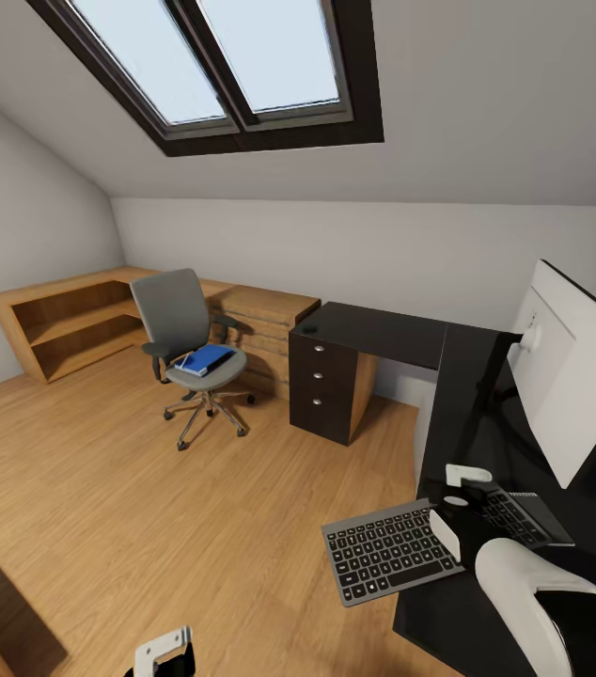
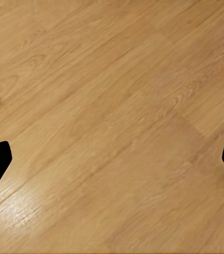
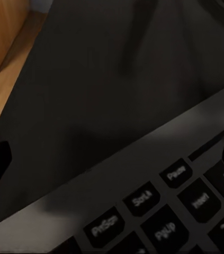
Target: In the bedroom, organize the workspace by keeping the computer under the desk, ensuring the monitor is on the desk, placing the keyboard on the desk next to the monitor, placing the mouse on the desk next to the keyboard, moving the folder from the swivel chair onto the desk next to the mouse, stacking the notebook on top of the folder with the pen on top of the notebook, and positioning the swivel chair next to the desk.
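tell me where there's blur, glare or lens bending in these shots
Head view: wide-angle bend stretches the monitor and skylight toward the edges. Left wrist view: sharp, soft sheen on the floor. Right wrist view: keyboard legends readable, the desk behind soft and dim.

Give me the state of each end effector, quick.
Left end effector: open, empty, over bare floor.
Right end effector: fingertips at the keyboard; open, empty.
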You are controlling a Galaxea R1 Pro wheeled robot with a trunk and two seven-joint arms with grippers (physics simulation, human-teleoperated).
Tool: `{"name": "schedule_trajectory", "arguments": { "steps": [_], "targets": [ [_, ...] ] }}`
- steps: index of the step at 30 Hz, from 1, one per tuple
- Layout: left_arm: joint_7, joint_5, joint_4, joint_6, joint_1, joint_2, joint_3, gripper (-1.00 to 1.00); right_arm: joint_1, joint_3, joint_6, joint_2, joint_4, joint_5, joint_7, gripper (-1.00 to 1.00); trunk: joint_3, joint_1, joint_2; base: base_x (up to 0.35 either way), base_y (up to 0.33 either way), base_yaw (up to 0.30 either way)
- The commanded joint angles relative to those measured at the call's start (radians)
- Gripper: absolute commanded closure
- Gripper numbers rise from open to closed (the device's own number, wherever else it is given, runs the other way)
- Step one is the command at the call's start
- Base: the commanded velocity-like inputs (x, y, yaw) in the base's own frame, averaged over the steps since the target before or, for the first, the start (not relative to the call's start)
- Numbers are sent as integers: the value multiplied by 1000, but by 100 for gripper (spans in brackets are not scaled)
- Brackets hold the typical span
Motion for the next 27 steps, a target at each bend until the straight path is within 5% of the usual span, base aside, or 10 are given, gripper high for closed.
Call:
{"name": "schedule_trajectory", "arguments": {
  "steps": [1,20,27],
  "targets": [
    [7,8,-3,0,-1,0,-3,-100,-1,1,4,0,0,-6,-1,-100,-1,0,-1,0,0,0],
    [4,8,-10,-34,-1,-2,-4,-100,-1,1,77,-2,-1,-5,-1,-100,-1,0,-1,0,-2,0],
    [4,8,-8,-68,-1,-2,-4,-100,-1,1,77,-2,-1,-5,-1,-100,-1,0,-1,0,-239,0]
  ]
}}
